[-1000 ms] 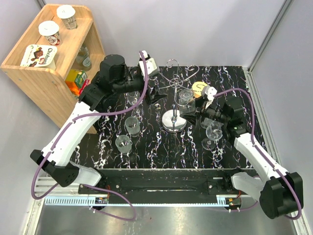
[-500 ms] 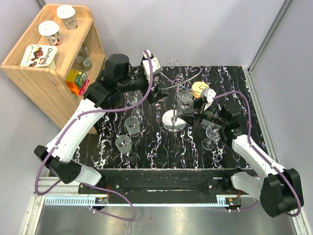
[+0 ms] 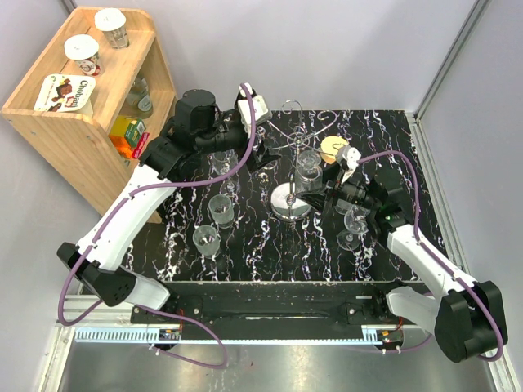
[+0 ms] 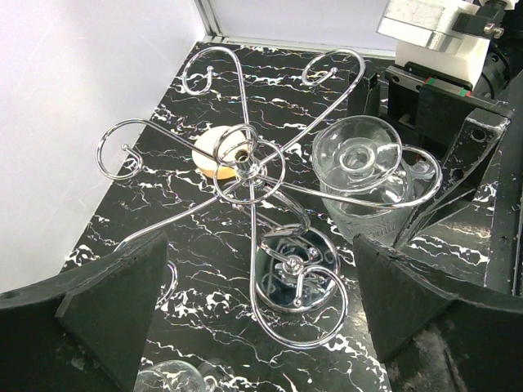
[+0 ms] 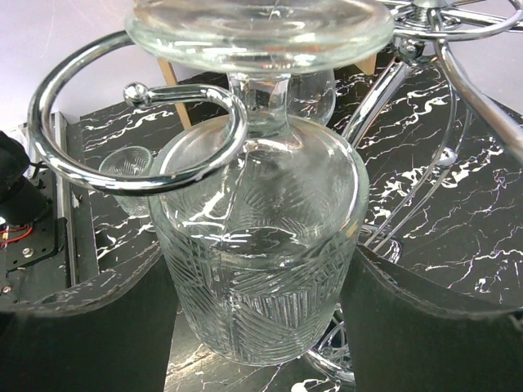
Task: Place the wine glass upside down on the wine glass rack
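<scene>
The wine glass (image 5: 261, 261) is held upside down and empty at the wine glass rack (image 4: 245, 167). Its foot is above a curled arm and its stem passes through the hook, at 1 o'clock of the disc base seen from above. The right gripper (image 5: 257, 310) has its jaws parted on either side of the bowl, and the pads press the glass. The left gripper (image 4: 257, 253) gapes fully over the rack's 11 o'clock side and holds nothing. On the table (image 3: 245, 253), open room lies at 6 o'clock. Two empty tumblers (image 3: 221, 209) stand at 8 o'clock, and a stemmed glass (image 3: 357, 220) stands at 4. The wooden shelf (image 3: 73, 131) at 10 o'clock carries lidded cups (image 3: 82, 53).
</scene>
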